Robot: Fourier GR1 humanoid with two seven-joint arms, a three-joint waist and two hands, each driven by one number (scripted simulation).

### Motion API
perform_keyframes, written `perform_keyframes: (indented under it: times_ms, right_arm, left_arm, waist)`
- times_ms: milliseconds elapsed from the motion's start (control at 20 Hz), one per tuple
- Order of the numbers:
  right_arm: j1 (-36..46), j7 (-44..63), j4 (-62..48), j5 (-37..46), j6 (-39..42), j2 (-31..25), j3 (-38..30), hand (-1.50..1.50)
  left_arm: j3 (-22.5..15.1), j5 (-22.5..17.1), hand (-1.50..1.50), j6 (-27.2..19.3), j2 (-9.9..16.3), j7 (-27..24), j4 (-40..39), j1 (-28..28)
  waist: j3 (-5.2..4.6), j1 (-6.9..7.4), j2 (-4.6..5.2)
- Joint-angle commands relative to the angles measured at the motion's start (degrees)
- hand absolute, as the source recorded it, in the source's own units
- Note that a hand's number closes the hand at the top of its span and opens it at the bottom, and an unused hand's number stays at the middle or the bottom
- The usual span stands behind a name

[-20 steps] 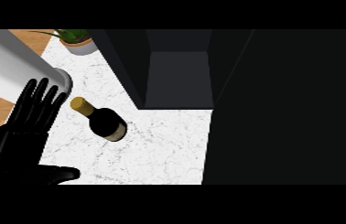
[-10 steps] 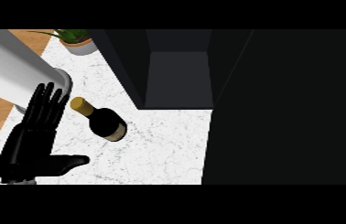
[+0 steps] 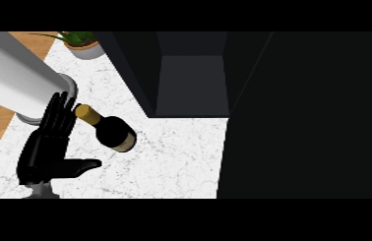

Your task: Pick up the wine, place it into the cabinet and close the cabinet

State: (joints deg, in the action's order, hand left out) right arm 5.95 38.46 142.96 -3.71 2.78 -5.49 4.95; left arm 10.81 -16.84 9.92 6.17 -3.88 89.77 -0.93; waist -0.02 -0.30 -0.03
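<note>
Fingers on the left hand (image 3: 47, 146) are staying straight and spread, thumb sticking out, and the hand is creeping closer to the wine (image 3: 106, 129) than a moment ago, so the grab is coming but not yet happening. Wine is standing upright on the white counter (image 3: 167, 161), just beside the hand. Seen from above, its long side looks slanting, with the gold top pointing up-left toward the fingertips and the bottom pointing down-right, near the open cabinet (image 3: 193, 75).

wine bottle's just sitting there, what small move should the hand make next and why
Probably shift the open hand right toward the wine bottle and curl round its body. The bottle stands upright on the counter just right of the straight fingers, apart from them and not yet held, and the cabinet stands open beyond it.
</note>
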Motion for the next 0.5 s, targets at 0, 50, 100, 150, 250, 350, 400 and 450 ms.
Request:
perform_keyframes:
  times_ms: [0, 50, 100, 150, 250, 350, 400, 450]
  right_arm:
    - [-0.70, 4.25, 8.08, 0.07, -1.81, 1.70, 4.03, -1.50]
    - [-5.73, -0.60, 7.86, 0.95, -0.11, 2.54, 5.77, -1.50]
    - [-1.68, 4.65, 9.11, -5.89, -0.05, -0.79, -1.95, -1.50]
    - [-4.87, 0.20, 6.67, -3.11, 0.79, 0.80, 0.92, -1.50]
    - [-3.40, 4.14, 10.05, -3.15, -0.12, 0.50, 2.48, -1.50]
    - [-0.26, 3.32, 7.75, -4.51, -0.50, 0.24, -0.12, -1.50]
    - [-2.79, 3.51, 9.50, -6.91, 0.43, -0.53, -2.03, -1.50]
    - [1.86, 7.19, 8.81, -6.05, -0.95, -0.94, -1.84, -1.50]
  left_arm:
    - [0.29, -0.51, -1.50, 2.01, 1.10, -0.44, -1.61, 0.14]
    - [-0.98, 2.19, -1.50, 0.31, -1.13, -3.81, -6.74, 2.45]
    - [0.07, 0.83, -1.50, 2.02, 0.64, -3.14, -4.74, 1.19]
    - [-2.85, 3.67, -1.50, 1.51, -1.83, -5.52, -4.81, -1.07]
    - [-0.01, 1.44, -1.50, 5.96, 0.70, -9.59, -13.55, 2.37]
    - [0.39, 1.19, -1.50, 4.13, 0.71, -7.51, -11.71, 3.25]
    - [1.34, 0.10, -1.50, 6.24, 1.17, -9.89, -15.20, 4.29]
    - [1.66, 0.81, -1.50, 5.37, 1.66, -9.51, -18.41, 7.53]
  waist:
    - [-0.01, 0.15, -0.07]
    - [0.01, -0.19, -0.02]
    - [0.01, 0.02, -0.03]
    - [0.02, 0.07, -0.03]
    - [-0.04, -0.35, -0.01]
    - [0.00, 0.07, -0.01]
    - [0.00, -0.22, 0.00]
    - [-0.03, -0.24, 0.03]
